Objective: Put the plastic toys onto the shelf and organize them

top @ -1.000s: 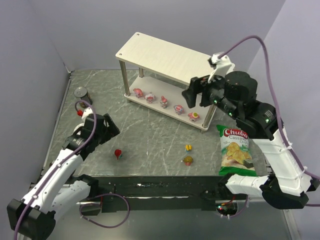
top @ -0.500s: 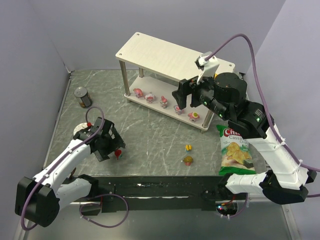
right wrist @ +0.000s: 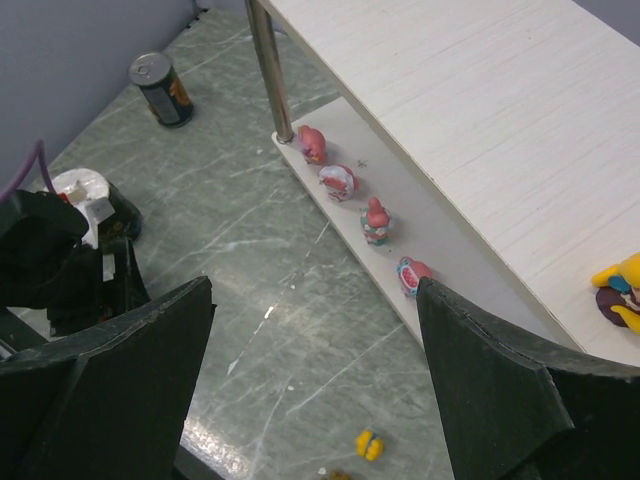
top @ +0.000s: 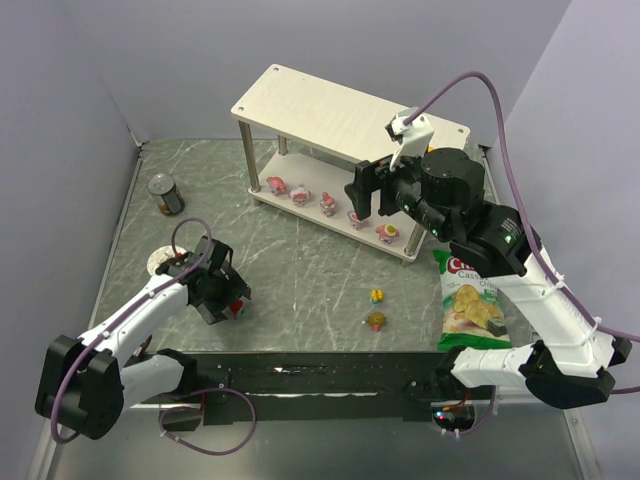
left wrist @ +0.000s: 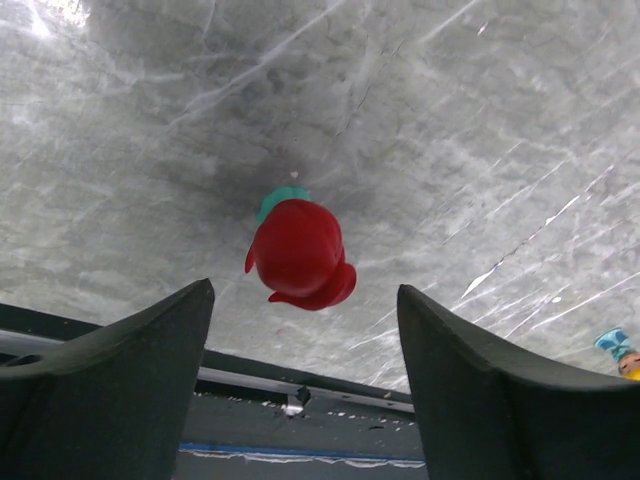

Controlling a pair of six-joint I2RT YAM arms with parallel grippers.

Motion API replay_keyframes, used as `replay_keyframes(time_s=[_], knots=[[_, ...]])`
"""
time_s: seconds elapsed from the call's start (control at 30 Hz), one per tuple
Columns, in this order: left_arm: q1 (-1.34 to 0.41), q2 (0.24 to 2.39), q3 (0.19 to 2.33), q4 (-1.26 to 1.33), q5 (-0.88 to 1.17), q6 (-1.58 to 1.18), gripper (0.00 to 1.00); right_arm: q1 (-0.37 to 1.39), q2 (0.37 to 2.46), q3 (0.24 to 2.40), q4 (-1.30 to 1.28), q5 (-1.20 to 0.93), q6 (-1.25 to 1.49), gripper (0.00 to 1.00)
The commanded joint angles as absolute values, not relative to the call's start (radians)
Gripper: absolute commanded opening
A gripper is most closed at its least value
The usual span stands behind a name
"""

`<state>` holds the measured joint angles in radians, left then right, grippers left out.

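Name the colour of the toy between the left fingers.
The toy is red with teal; left wrist view.

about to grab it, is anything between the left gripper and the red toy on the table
Nothing visible. The left gripper hangs open over the red toy, one finger on each side with gaps, only bare table around.

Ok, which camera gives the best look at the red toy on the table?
Left wrist view: the red toy sits large and sharp between the fingers of the open left pincer, untouched. Top external shows only a red speck at that pincer. Right wrist does not show it.
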<state>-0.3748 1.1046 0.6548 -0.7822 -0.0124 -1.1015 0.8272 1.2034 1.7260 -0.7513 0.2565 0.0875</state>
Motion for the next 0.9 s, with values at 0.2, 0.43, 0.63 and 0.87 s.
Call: replay_keyframes(time_s=[0.2, 0.43, 0.63, 0.87], knots=[[-0.373, 1.150, 0.658, -0.713, -0.025, -1.134, 0.69, 0.833, 1.154, 1.692, -0.712, 0.313, 0.058, 0.89], [-0.370, 1.172, 0.661, -0.701, -0.028, -1.103, 0.60, 0.833, 1.132, 1.664, -0.703, 0.330, 0.060, 0.89], [-0.367, 1.206, 0.670, -0.687, -0.009, -1.046, 0.49, 0.833, 1.115, 1.638, -0.701, 0.350, 0.069, 0.89], [-0.370, 1.270, 0.732, -0.646, 0.080, -0.858, 0.24, 0.834, 1.114, 1.637, -0.703, 0.371, 0.080, 0.89]])
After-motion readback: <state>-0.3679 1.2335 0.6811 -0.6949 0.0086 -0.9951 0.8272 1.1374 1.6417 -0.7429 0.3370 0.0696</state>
